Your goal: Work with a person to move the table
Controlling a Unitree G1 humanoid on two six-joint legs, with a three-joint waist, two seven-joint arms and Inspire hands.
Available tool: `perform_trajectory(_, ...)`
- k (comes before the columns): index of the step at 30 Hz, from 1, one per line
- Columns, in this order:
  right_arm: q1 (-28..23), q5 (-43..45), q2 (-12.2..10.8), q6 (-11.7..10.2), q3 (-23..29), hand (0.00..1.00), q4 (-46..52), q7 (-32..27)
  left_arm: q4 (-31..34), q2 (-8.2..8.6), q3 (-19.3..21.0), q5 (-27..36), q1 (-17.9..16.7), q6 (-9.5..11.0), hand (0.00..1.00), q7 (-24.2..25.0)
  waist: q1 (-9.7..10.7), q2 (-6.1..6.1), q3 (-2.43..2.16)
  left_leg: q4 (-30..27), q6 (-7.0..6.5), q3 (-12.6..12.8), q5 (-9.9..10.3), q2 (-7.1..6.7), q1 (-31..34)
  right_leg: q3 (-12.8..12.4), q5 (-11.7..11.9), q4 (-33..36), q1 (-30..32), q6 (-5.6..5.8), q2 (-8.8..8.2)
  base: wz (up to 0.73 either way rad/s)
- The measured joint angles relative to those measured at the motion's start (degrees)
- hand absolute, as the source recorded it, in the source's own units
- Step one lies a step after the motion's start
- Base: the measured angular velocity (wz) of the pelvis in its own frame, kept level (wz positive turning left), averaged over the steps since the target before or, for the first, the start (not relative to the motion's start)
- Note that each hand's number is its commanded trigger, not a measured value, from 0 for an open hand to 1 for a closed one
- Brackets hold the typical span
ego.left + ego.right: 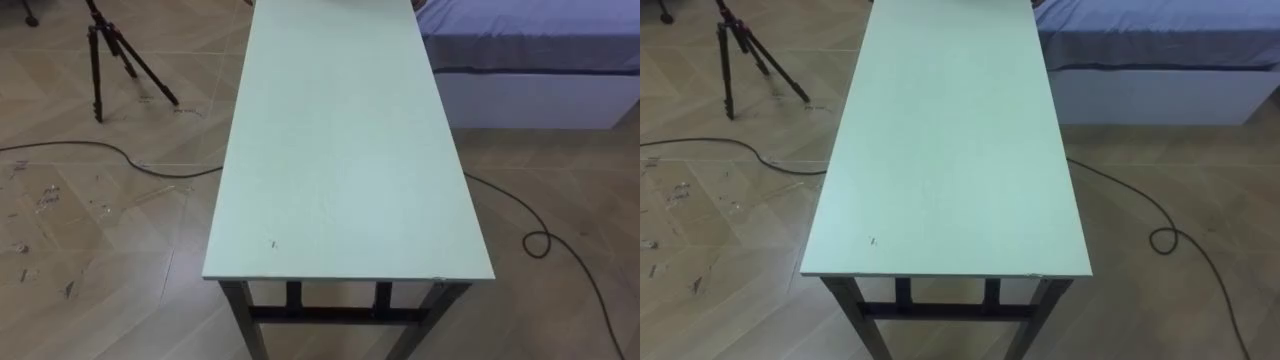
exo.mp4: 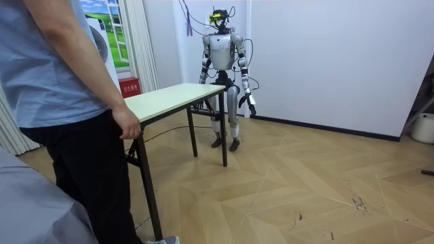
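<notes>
A long table with a pale green top (image 1: 340, 150) and dark legs stretches away from me; its near short edge lies just below my eyes. In the room view I stand upright at the far end of the table (image 2: 178, 95), facing along it. My left hand (image 2: 252, 106) hangs at my side on the room view's right, clear of the table. My right arm drops behind the table's far corner. At the other end a person in a blue shirt and dark trousers stands with a hand (image 2: 127, 126) curled over the tabletop's end edge.
A black tripod (image 1: 112, 55) stands on the wooden floor to my left, a bed (image 1: 530, 50) with a blue cover to my right. Dark cables (image 1: 540, 240) trail across the floor on both sides. A white bin (image 2: 424, 127) stands by the far wall.
</notes>
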State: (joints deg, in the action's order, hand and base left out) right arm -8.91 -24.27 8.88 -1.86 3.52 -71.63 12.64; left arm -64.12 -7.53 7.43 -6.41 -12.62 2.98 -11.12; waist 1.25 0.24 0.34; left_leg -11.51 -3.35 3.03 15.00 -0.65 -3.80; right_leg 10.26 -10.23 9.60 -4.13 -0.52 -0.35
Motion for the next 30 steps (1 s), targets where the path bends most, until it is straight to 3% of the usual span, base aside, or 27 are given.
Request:
perform_trajectory(10, 0.0, 0.1, 0.0, 0.0, 0.1, 0.0, 0.1, 0.0, 0.0, 0.01, 0.0, 0.9, -0.3, 0.0, 0.0, 0.0, 0.0, -0.01, 0.06, 0.0, 0.0, 0.0, 0.0, 0.01, 0.1, 0.1, 0.0, 0.0, 0.1, 0.0, 0.0, 0.0)
perform_trajectory(16, 0.1, 0.0, 0.0, 0.4, 0.1, 0.0, 0.0, 0.1, -0.4, 0.21, 0.0, 10.1, -0.5, -0.6, 0.0, 1.9, 0.0, -0.17, 0.02, 0.1, 0.0, 0.0, 0.0, 0.05, 0.0, 0.1, 0.0, 0.0, 0.1, 0.0, 0.01, 0.0)
perform_trajectory(30, 0.3, -2.8, 0.2, 0.9, 0.3, 0.0, 1.6, 2.9, -1.2, -0.07, -1.0, 30.6, -1.0, -1.2, 0.0, 16.4, 0.0, 0.43, 0.02, -0.1, -0.01, -0.2, 0.0, 0.05, 0.3, 1.0, 0.0, 0.0, 0.1, 0.03, -0.46, 0.01)
